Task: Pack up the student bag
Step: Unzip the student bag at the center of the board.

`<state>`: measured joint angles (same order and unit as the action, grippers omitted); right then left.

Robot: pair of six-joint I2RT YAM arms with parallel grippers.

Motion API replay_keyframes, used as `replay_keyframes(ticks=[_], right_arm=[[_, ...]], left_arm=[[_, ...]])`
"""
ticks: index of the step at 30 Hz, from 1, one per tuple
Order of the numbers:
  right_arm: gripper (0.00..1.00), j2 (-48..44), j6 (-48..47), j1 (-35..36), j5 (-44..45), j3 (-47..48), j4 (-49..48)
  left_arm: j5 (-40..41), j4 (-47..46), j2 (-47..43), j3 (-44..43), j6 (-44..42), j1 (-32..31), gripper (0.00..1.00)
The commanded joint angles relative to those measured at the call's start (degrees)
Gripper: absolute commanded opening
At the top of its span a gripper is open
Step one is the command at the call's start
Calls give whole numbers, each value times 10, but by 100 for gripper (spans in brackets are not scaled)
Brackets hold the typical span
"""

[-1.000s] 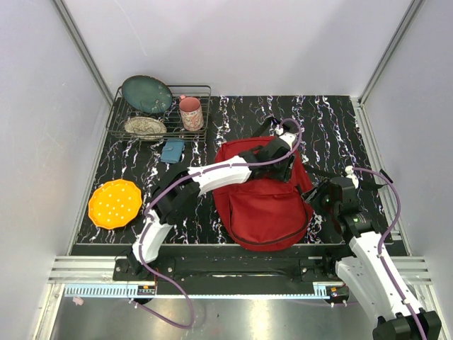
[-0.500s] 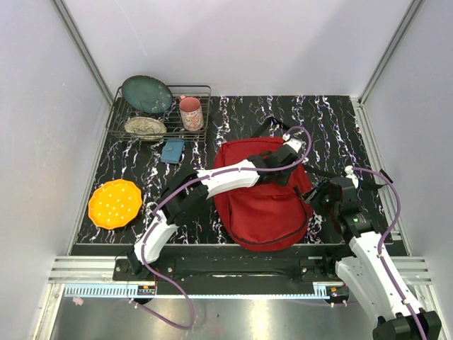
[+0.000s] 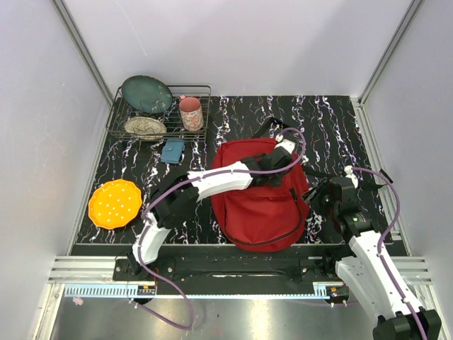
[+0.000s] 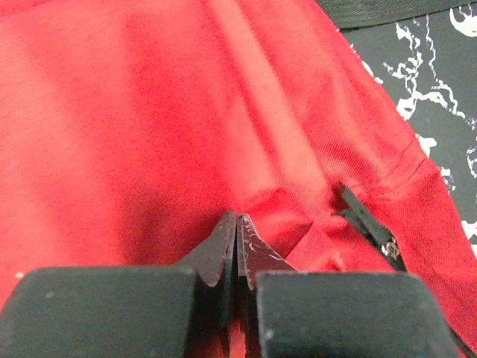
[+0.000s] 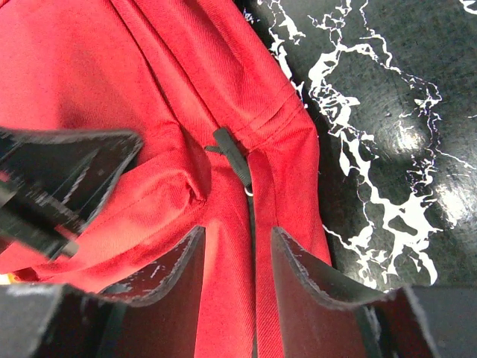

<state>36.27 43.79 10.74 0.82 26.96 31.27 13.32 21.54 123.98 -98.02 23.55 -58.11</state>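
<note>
Bag (image 3: 258, 209) lying mid-desk (image 3: 333, 120), soft and floppy.
Left end effector (image 4: 236, 222) is pinching a cloth fold, jaws shut; right end effector (image 5: 237, 237) is hovering half open beside the zipper pull (image 5: 232, 160). Seams are probably offering firmer holds. Rack (image 3: 205, 91), orange plate (image 3: 115, 204) and blue case (image 3: 172, 150) are sitting well apart, blocking nothing.

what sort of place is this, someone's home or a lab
Probably a robot lab cell: white enclosure walls, a black marbled table with staged props, a red backpack and a dish rack.
</note>
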Motion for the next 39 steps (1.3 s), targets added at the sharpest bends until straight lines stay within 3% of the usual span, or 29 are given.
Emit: replay_keyframes(ticks=[1, 5, 15, 21, 30, 34, 36, 39], right_arm=[[49, 14, -4, -2, -30, -5, -30], [58, 49, 5, -3, -90, -10, -85], [63, 114, 14, -3, -144, -2, -156], [65, 153, 8, -3, -160, 15, -175], [62, 243, 23, -3, -217, -19, -241], [52, 267, 9, -3, -217, -28, -242], [35, 268, 9, -2, -219, -35, -241], [23, 247, 17, -4, -217, -47, -222]], left_arm=[[53, 26, -97, 53, -5, 5, 0], [44, -9, -145, 103, -2, 5, 0], [-16, -75, -187, 185, 13, 5, 0], [-86, -112, -178, 238, 32, 2, 0], [-94, -187, -179, 355, 59, -26, 0], [-95, -200, -175, 380, 51, -40, 0], [-95, -208, -178, 395, 48, -42, 0], [-91, -214, -181, 405, 40, -45, 0]])
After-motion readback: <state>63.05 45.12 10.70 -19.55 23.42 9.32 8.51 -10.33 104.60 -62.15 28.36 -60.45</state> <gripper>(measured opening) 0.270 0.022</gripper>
